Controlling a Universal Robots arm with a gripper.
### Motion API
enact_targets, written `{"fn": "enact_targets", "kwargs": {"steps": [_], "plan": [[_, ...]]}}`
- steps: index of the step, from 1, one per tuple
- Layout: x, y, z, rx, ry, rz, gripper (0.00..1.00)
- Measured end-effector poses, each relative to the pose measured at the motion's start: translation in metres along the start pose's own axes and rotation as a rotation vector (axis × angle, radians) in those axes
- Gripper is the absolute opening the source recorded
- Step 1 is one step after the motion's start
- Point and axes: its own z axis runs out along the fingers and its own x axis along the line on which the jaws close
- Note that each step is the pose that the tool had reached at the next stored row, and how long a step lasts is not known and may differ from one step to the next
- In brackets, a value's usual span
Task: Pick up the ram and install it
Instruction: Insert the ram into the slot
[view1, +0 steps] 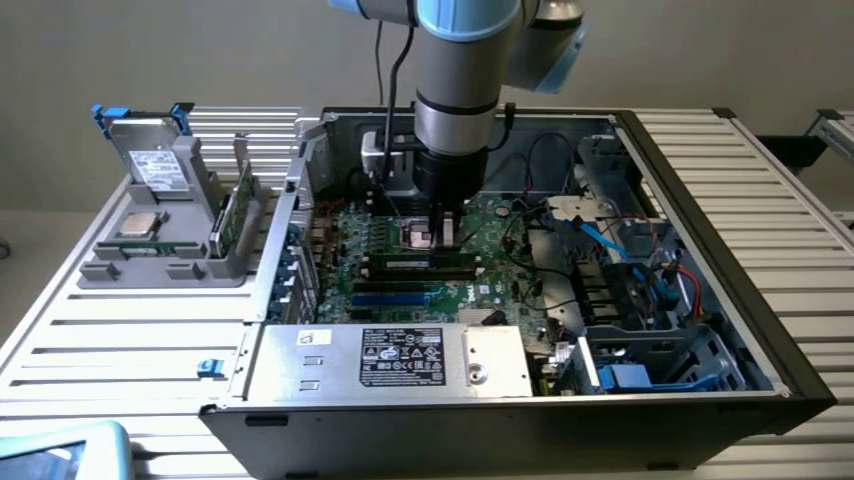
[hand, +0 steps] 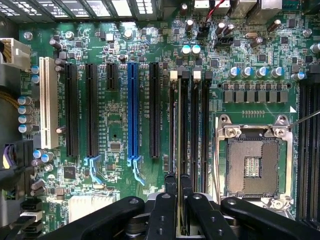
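Observation:
The ram (view1: 424, 263) is a long dark green stick lying level over the motherboard (view1: 387, 285) inside the open computer case. In the wrist view the ram (hand: 176, 130) shows edge-on as a thin line running along one of the black memory slots (hand: 197, 125). My gripper (view1: 447, 240) points straight down and holds the stick by its top edge. My gripper (hand: 178, 187) has its black fingers (hand: 170, 195) shut on the thin board, one on each side. Whether the stick sits fully in the slot I cannot tell.
The open processor socket (hand: 255, 165) lies beside the memory slots; long expansion slots (hand: 132, 110) lie on the other side. Cables (view1: 627, 250) and a power supply (view1: 400, 360) crowd the case. On the exterior view's left, a grey holder (view1: 167, 270) carries a drive (view1: 158, 165), a processor (view1: 138, 222) and a green board (view1: 234, 215).

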Motion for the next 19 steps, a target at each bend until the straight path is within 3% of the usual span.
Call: {"fn": "enact_targets", "kwargs": {"steps": [19], "plan": [[-0.0001,-0.0002,0.0019,0.0003,-0.0002,-0.009,0.15]]}}
